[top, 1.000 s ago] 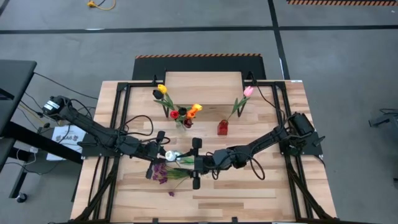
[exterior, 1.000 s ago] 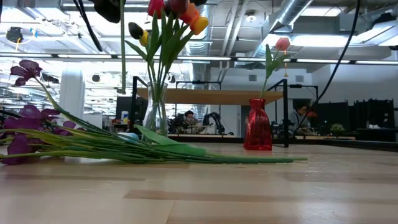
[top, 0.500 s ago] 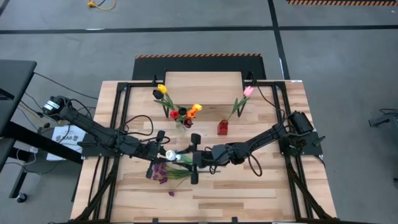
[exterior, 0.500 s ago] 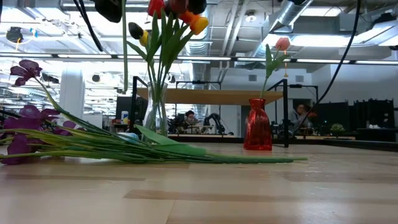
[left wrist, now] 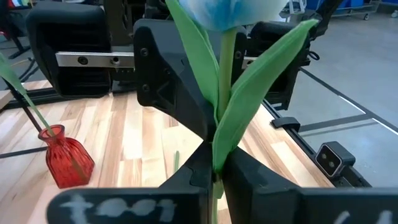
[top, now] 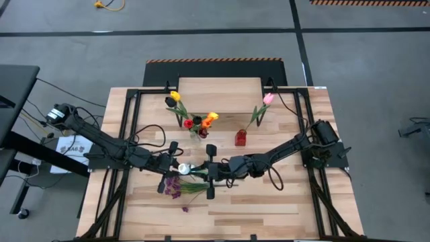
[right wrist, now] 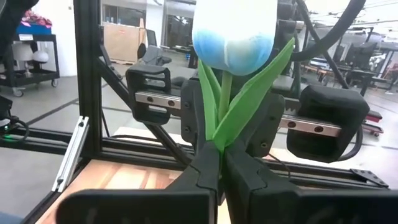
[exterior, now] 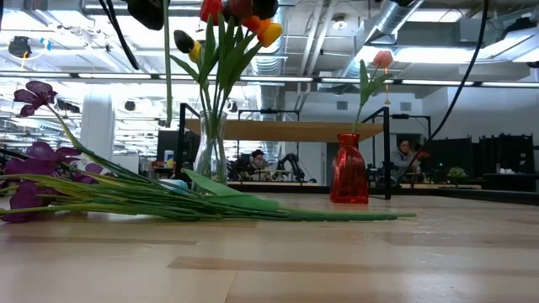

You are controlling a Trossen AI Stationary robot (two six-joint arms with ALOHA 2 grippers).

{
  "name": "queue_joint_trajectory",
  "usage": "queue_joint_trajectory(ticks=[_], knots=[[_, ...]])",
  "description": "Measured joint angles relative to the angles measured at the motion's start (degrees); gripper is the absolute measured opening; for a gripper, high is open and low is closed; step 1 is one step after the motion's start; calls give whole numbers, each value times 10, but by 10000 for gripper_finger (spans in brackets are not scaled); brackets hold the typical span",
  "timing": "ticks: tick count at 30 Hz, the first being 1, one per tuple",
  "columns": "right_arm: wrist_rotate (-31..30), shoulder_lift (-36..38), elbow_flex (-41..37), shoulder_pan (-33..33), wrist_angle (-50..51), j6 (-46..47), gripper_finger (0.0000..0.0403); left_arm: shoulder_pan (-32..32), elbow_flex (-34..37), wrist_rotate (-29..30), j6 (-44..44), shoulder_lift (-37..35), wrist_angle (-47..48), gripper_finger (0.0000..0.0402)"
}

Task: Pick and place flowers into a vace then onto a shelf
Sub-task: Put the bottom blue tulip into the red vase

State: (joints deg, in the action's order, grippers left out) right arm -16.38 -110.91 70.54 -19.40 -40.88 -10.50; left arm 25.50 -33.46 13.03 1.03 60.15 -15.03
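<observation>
A tulip with a white-and-blue head (right wrist: 235,34) stands upright above the table's middle, held between my two grippers. My left gripper (top: 180,167) comes from the left and my right gripper (top: 203,172) from the right; both are shut on its stem. In the low view the stem's lower part (exterior: 167,76) hangs free above the table. Purple sprigs (top: 173,187) lie flat on the planks below. A clear vase (top: 198,132) holds several tulips. A red vase (top: 240,138) holds a pink one (top: 268,99). The shelf (top: 218,91) stands at the far edge. My left gripper pinches the tulip's stem (left wrist: 216,158) between its two fingers, just where the leaves start. It comes in about level from the table's left, across the stem. The tulip stands upright, head up, clear of the table. My right gripper pinches the same stem (right wrist: 219,142) at the base of the leaves, between both fingers. It comes in level from the table's right, across the stem and facing the left gripper. The head stands above the fingers.
The black frame rails (top: 131,134) run along both sides of the table. The two vases stand just beyond the grippers, toward the far edge. Bare planks (top: 269,208) lie toward the near right. People sit at desks in the room behind (exterior: 257,160).
My right gripper has edged a little toward the far edge and in toward the tulip's stem, rolling slightly. My left gripper and the tulip have kept still.
</observation>
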Motion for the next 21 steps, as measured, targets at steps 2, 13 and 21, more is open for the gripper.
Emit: queue_joint_trajectory(ticks=[2,13,21], knots=[[-1,1,0,0,-1,0,2,1,1,11,-1,0,-10,9],[-2,2,1,-1,0,0,1,9,1,56,18,1,-24,127],[-3,2,0,-13,24,-2,0,16,0,-7,63,-1,-25,194]])
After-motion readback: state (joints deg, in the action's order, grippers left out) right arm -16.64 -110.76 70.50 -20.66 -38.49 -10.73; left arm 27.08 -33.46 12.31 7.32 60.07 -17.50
